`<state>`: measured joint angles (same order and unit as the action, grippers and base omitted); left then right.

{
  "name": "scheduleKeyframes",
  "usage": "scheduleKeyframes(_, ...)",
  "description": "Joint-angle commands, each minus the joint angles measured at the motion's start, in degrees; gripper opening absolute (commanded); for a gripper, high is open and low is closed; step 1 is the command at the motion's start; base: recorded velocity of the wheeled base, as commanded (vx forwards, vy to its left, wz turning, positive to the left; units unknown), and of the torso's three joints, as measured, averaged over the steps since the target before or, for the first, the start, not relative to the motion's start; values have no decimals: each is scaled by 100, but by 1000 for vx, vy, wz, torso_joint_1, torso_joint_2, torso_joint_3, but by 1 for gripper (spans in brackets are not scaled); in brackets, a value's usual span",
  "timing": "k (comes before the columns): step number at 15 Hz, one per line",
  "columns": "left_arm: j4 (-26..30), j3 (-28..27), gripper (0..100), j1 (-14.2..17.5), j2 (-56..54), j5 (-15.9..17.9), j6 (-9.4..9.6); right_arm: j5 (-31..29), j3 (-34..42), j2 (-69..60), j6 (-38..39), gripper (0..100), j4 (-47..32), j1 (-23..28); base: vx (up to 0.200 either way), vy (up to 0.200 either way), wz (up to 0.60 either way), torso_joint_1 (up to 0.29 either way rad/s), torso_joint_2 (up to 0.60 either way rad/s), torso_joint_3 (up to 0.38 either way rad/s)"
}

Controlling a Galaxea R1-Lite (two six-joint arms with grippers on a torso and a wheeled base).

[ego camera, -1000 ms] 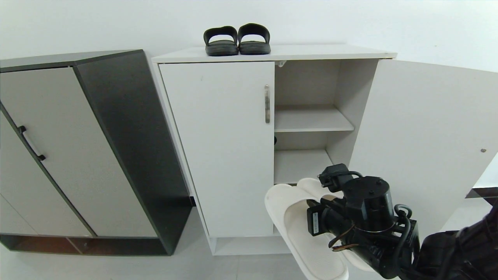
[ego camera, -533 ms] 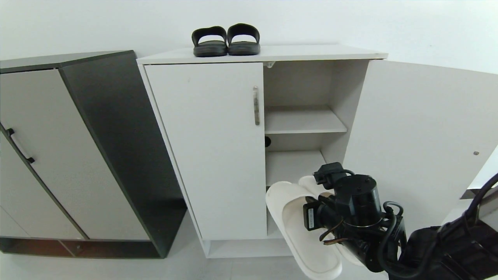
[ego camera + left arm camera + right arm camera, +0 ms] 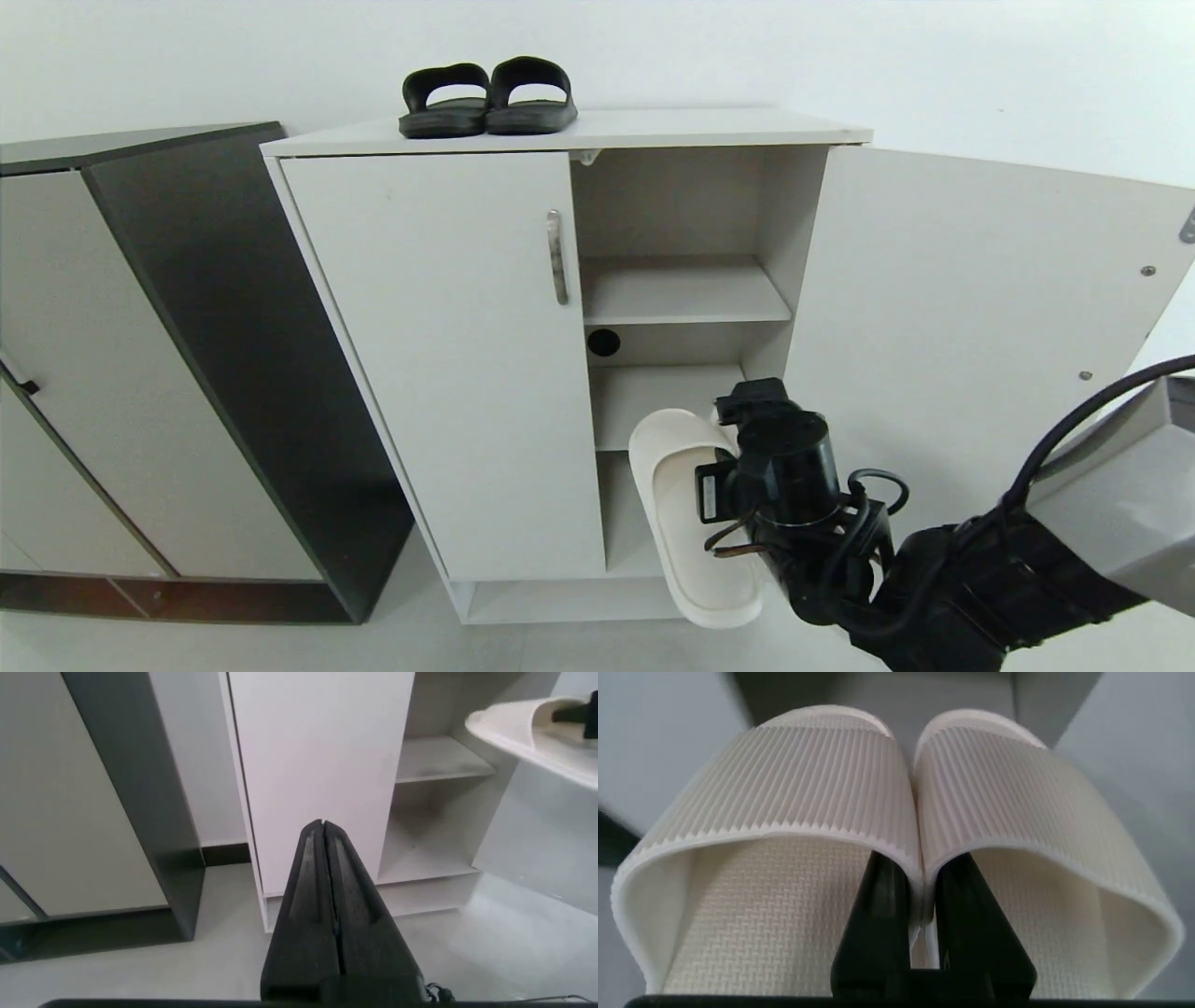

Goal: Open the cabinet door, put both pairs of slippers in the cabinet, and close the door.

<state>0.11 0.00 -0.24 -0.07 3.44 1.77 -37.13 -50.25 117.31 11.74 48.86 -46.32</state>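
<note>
- Lower centre: white slippers [image 3: 677, 523] are being pinched together by the right gripper [image 3: 922, 882].
- Left gripper [image 3: 322, 831] is being carried closed, empty.
- Level, toe-first entry onto the shelf [image 3: 653, 397] is being advised.

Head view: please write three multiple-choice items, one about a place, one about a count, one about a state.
1. Where are the black slippers? A on the cabinet top; B on the floor; C on a chair.
2. How many white slippers does the right gripper hold? A one; B two; C four.
3. The right door is: A shut; B open; C missing.
Answers: 1 A, they sit on the top. 2 B, two lie side by side at the gripper. 3 B, it is swung wide, with the shelves in sight.
</note>
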Motion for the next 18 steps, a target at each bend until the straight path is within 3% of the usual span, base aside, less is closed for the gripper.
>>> scheduleKeyframes(1, -2, 0, 0, -2, 16, -1, -1, -22, -433, 477, 4, 0, -131, -17, 0, 0, 0, 0, 0, 0)
scheduleKeyframes(9, 7, 0, 0, -2, 16, -1, 17, -13, -890, 952, 30, 0, -219, -114, 0, 0, 0, 0, 0, 0)
scheduleKeyframes(18, -2, 0, 0, -2, 16, -1, 8, -119, -969, 1119, 74, 0, -157, -131, 0, 0, 0, 3, 3, -184)
